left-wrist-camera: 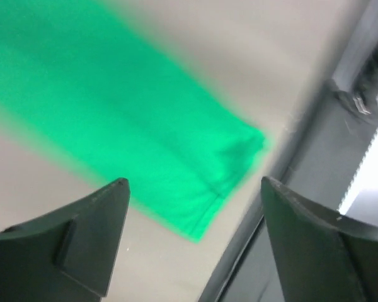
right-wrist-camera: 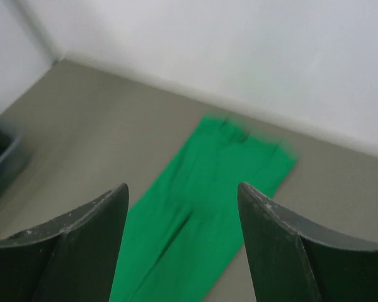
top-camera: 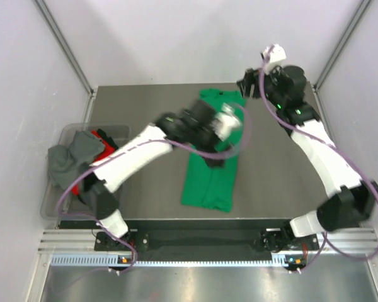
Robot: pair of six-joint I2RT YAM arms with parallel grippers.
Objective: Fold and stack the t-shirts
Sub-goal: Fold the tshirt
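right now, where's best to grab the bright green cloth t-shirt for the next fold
Probably the near short end, coming from the near side. The bright green cloth t-shirt lies flat as a long narrow strip running near to far, so lifting that end would halve it.

Right half of the table, middle strip to near edge, is open and I can pass there. The green t-shirt lies flat down the centre, too low to block. My left arm slants over the left half and the shirt's far part. My right arm runs along the right edge to the far right corner. A clear bin, heaped with a grey t-shirt and a red t-shirt, takes the left edge. Walls close the left, far and right sides.
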